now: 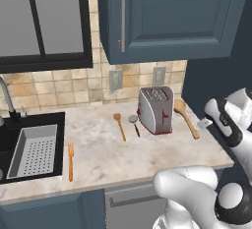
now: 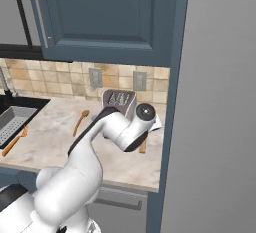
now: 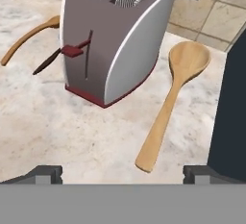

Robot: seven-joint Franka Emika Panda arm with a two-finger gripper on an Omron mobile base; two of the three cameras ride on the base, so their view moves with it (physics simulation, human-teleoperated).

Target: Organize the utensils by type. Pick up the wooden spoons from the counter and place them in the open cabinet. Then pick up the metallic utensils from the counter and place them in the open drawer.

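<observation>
The claw [image 3: 122, 172] hangs wide open and empty above the counter [image 3: 62, 127], lined up over the handle end of a wooden spoon [image 3: 170, 98] lying flat just beside the toaster [image 3: 113, 35], apparently to straddle its handle

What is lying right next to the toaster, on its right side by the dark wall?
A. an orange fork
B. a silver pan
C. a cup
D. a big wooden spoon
D: a big wooden spoon lies flat on the counter beside the toaster.
</observation>
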